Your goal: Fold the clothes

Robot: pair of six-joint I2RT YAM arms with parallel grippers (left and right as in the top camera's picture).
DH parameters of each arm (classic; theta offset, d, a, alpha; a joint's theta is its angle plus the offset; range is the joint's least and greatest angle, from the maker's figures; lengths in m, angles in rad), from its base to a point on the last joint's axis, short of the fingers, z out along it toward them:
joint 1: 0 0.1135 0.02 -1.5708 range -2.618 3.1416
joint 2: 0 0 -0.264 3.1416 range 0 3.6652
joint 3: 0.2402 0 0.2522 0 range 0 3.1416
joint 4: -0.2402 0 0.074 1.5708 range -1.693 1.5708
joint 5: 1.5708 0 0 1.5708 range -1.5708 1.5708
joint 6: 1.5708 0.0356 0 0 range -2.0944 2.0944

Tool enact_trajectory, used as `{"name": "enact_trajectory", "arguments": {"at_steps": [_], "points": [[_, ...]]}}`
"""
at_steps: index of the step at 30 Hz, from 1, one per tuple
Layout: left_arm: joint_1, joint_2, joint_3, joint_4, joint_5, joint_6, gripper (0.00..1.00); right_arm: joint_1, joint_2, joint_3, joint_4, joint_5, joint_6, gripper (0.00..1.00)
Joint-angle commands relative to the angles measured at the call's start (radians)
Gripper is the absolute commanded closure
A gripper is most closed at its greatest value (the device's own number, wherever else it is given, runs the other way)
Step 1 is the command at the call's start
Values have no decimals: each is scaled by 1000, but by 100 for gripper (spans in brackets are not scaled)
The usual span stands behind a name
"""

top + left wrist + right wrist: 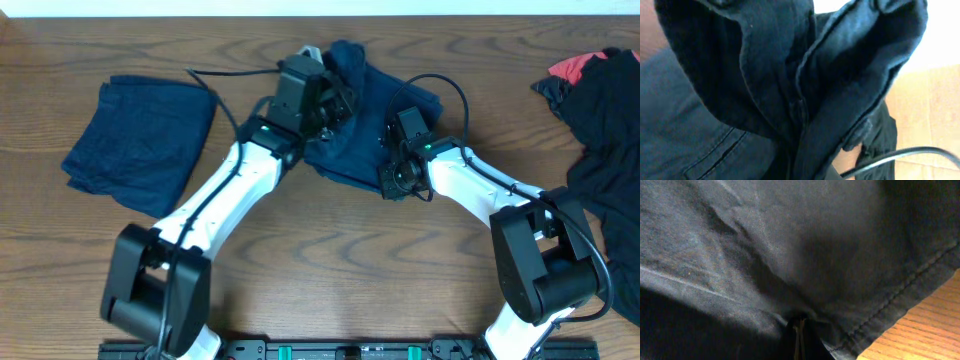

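Dark navy shorts [362,110] lie bunched at the table's back middle. My left gripper [318,100] is at their upper left edge and holds a lifted fold; its wrist view is filled with hanging navy cloth [790,75], with the fingers hidden. My right gripper [392,178] is at the shorts' lower right edge, its fingers pinched together on the hem [799,330]. A folded matching pair [140,130] lies flat at the left.
A heap of dark clothes with a red piece [600,110] lies at the right edge. A black cable [225,85] loops in the air beside the left arm. Wooden tabletop [350,260] lies in front.
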Motion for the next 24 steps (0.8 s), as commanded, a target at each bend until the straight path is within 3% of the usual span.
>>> {"name": "enact_trajectory", "arguments": {"at_steps": [1, 12, 14, 16, 17, 20, 24], "points": [[-29, 37, 25, 17, -8, -31, 94, 27, 74, -45, -22, -23, -7, 99], [-100, 56, 25, 21, -8, -31, 91, 27, 74, -45, -22, -23, -7, 99], [-103, 55, 25, 23, -7, -31, 78, 27, 74, -45, -23, -23, -7, 99], [-104, 55, 25, 24, -2, -29, 42, 27, 73, -45, -27, -22, -7, 99], [-104, 55, 25, 24, 7, -17, 36, 27, 72, -45, -31, -21, -7, 99], [-96, 48, 25, 45, 55, 90, 23, 20, 53, -35, -77, 18, -6, 99], [-58, 10, 25, 31, 61, 185, 23, -14, -16, 9, -188, 125, 6, 99]]}}
